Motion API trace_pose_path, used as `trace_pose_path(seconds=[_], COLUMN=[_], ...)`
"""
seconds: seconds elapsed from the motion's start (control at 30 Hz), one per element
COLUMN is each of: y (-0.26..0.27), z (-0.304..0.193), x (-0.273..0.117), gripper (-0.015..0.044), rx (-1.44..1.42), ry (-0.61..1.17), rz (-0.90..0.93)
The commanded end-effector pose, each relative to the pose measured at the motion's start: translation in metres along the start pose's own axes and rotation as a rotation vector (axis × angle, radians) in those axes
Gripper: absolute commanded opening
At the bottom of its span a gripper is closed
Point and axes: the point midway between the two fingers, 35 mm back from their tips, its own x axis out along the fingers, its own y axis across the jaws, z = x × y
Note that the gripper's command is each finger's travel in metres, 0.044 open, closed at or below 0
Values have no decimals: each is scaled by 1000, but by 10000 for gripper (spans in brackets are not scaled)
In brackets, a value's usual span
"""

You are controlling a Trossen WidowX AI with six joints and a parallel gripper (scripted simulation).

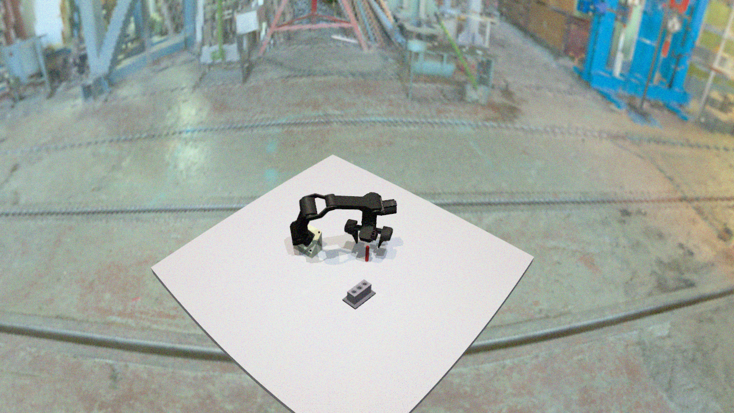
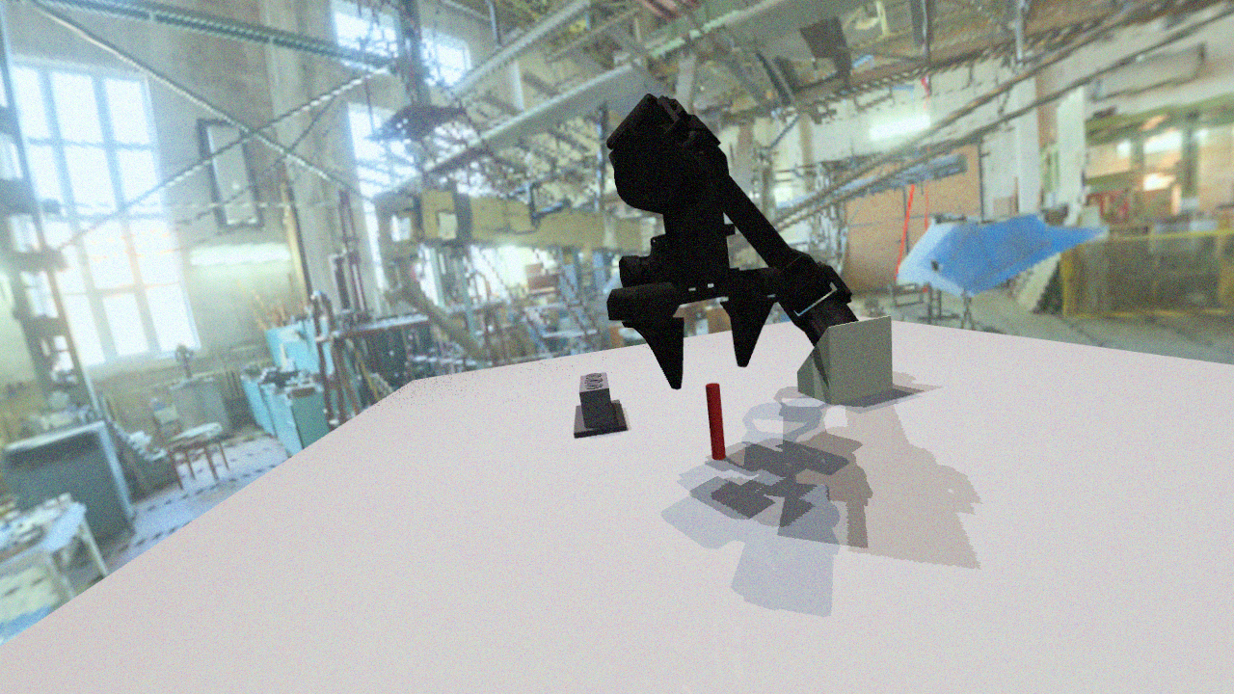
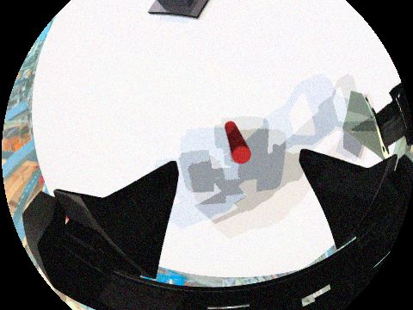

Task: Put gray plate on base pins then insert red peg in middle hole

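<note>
The red peg (image 1: 367, 253) (image 2: 715, 422) (image 3: 237, 138) stands upright on the white table. My gripper (image 1: 368, 245) (image 2: 709, 376) (image 3: 243, 161) is open and empty, pointing down above the peg. Its tips are around or just above the height of the peg's top, and in the wrist view the peg's top shows between them. The gray plate (image 1: 358, 293) (image 2: 594, 402), a block with three holes in a row on top, sits level on the base (image 1: 356, 305) (image 2: 600, 429) (image 3: 194, 10). The pins are not distinguishable. The wrist view cuts off the plate's top.
The arm's pale mount (image 1: 311, 246) (image 2: 863, 362) (image 3: 360, 113) stands on the white table (image 1: 317, 339) (image 2: 431, 552) (image 3: 107, 86) on the far side of the peg from the exterior view. The arm's shadows fall around the peg.
</note>
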Motion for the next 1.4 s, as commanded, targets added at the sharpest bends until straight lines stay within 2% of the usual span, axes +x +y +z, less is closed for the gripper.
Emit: trace_pose_path(seconds=[0.0,0.93,1.37], y=[0,-1,-1], z=[0,1,1], x=[7,48,48], gripper=[440,440,99], rx=[-6,-6,-6], ry=[-6,-8,-8], rz=[0,-1,-1])
